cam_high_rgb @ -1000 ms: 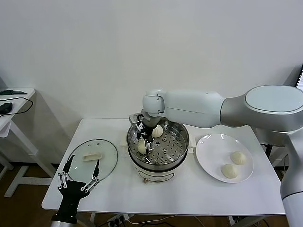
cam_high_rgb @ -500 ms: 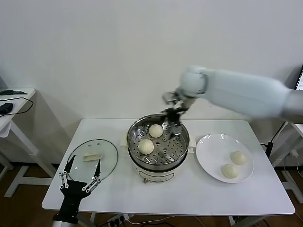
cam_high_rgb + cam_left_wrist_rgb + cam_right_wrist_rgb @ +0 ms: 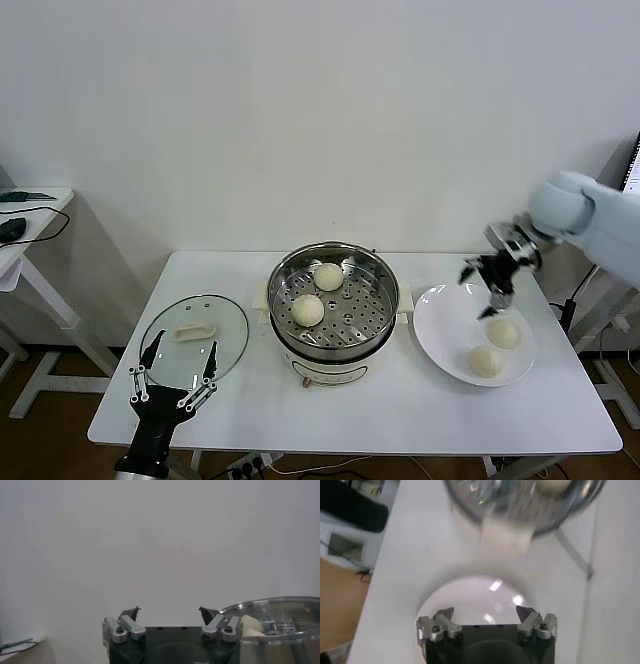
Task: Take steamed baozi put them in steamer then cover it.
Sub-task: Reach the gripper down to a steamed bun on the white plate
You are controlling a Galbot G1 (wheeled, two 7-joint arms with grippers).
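Note:
The shiny steamer (image 3: 380,303) stands mid-table with two steamed baozi (image 3: 328,277) (image 3: 308,310) on its perforated floor. Two more baozi (image 3: 503,333) (image 3: 486,361) lie on the white plate (image 3: 445,325) to its right. My right gripper (image 3: 482,288) hovers open and empty over the plate's far side, just behind those buns; its wrist view shows the plate (image 3: 470,597) below the gripper (image 3: 485,611) and the blurred steamer (image 3: 520,500) beyond. The glass cover (image 3: 195,320) lies flat on the table at left. My left gripper (image 3: 185,342) waits open at the cover's near edge.
The steamer's rim (image 3: 280,605) shows beside my left gripper (image 3: 170,611) in the left wrist view, with a plain wall behind. A side table (image 3: 25,215) with cables stands far left. Bare tabletop (image 3: 400,410) runs along the front edge.
My right arm has left the steamer, with the second baozi staying inside, and has swung right to above the plate. The left gripper has barely shifted.

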